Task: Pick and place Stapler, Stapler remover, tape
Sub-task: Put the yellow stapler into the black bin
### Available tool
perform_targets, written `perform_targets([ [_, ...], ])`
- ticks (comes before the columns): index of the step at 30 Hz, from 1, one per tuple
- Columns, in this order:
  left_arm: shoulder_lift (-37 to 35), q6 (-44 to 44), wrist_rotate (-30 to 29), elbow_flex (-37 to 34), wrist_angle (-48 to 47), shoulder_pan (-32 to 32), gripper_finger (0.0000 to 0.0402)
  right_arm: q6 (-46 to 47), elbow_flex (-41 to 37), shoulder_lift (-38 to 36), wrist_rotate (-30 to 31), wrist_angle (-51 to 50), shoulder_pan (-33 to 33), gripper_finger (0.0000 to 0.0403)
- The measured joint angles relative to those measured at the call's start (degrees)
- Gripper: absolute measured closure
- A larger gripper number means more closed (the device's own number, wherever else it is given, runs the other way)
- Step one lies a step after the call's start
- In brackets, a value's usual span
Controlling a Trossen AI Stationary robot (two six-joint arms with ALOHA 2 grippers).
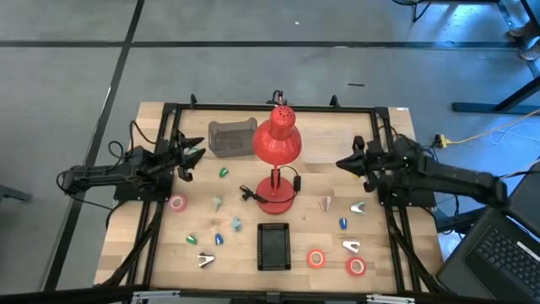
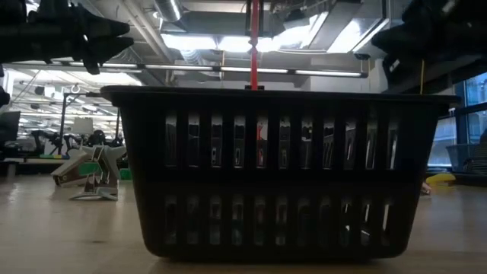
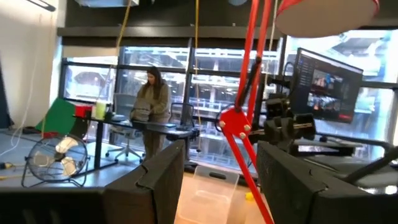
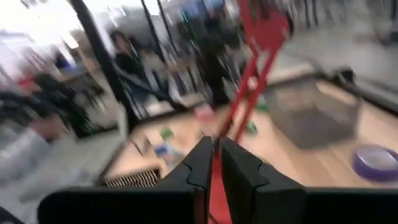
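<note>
- At table centre stood a red metal desk lamp (image 1: pixel 277 143) on a round base; a dark slatted plastic basket (image 1: pixel 273 246) sat at its 6 o'clock, near the front edge.
- Left gripper (image 1: pixel 192 154), at the lamp's 9 o'clock, hung above the wood with jaws parted and nothing between them.
- Right gripper (image 1: pixel 343 163), at the lamp's 3 o'clock, hung clear of the table, jaws pressed nearly together on nothing.
- Small ring-shaped tape rolls: a pink one (image 1: pixel 177 203) lay below the left gripper; an orange one (image 1: pixel 316 258) and a red one (image 1: pixel 356 267) lay at the basket's 3 o'clock.
- Silver stapler removers (image 1: pixel 205 260) lay at the basket's 9, 2 and 3 o'clock, apart from it.
- Grey see-through plastic bin sat at the lamp's 10 o'clock; a clear plastic box (image 1: pixel 325 145) at its 2 o'clock.
</note>
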Motion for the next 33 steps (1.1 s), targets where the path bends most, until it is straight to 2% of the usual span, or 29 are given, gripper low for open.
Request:
perform_targets([
  [4, 0.0, -0.71, -0.06, 0.01, 1.19, 0.0, 0.0213, 0.4, 12.92, 11.09, 12.72, -21.51, 5.29, 0.0368],
  [7, 0.0, -2.29, -0.06, 0.01, 0.99, 0.0, 0.0213, 10.6, 21.72, 19.54, 22.54, -39.53, 7.73, 0.0368],
  [9, 0.0, -3.08, -0.06, 0.01, 0.48, 0.0, 0.0213, 17.71, 26.01, 24.17, 26.83, -50.54, 8.83, 0.0368],
  [11, 0.0, -3.23, -0.06, 0.0, -0.25, 0.0, 0.0213, 24.12, 28.15, 27.52, 31.32, -59.69, 9.85, 0.0368],
  [14, 0.0, -3.85, -0.06, 0.02, -1.08, 0.0, 0.0213, 34.4, 28.69, 29.96, 36.86, -67.64, 10.89, 0.0368],
  [20, 0.0, -5.55, -0.01, 0.0, -3.65, 0.0, 0.0213, 46.03, 22.94, 30.42, 36.06, -68.93, 12.66, 0.0368],
  [29, 0.0, -5.59, 0.1, 0.0, -4.24, -0.04, 0.0213, 46.86, 15.59, 30.42, 34.63, -62.5, 12.74, 0.0367],
  [33, 0.0, -5.57, 0.1, 0.0, -4.24, -0.04, 0.0213, 45.57, 14.08, 30.42, 33.73, -60.58, 12.74, 0.0347],
])
